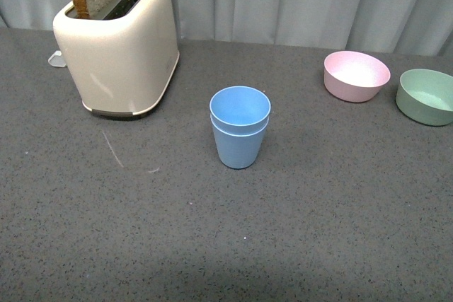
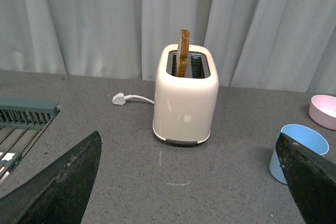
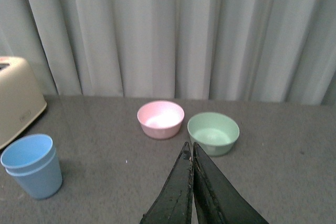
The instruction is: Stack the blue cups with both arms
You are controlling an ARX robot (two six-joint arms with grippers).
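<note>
Blue cups [image 1: 240,126] already sit nested mid-counter [image 1: 318,231], between toaster [image 1: 120,47] and pink bowl [image 1: 356,76]. Left end effector [image 2: 184,182] is spread wide, right end effector [image 3: 192,192] pressed together, both empty. A careless sweep could topple the stack.

I am seeing no arm in the front view, so both arms are staying outside of it. In the left wrist view my left gripper [image 2: 191,182] is standing wide open, with one black finger [image 2: 58,187] at one lower corner of the picture and the other finger at the opposite corner, and nothing is sitting between them. In the right wrist view my right gripper [image 3: 192,153] is pressing its two black fingers [image 3: 176,192] together, tips touching, and they are holding nothing.
</note>
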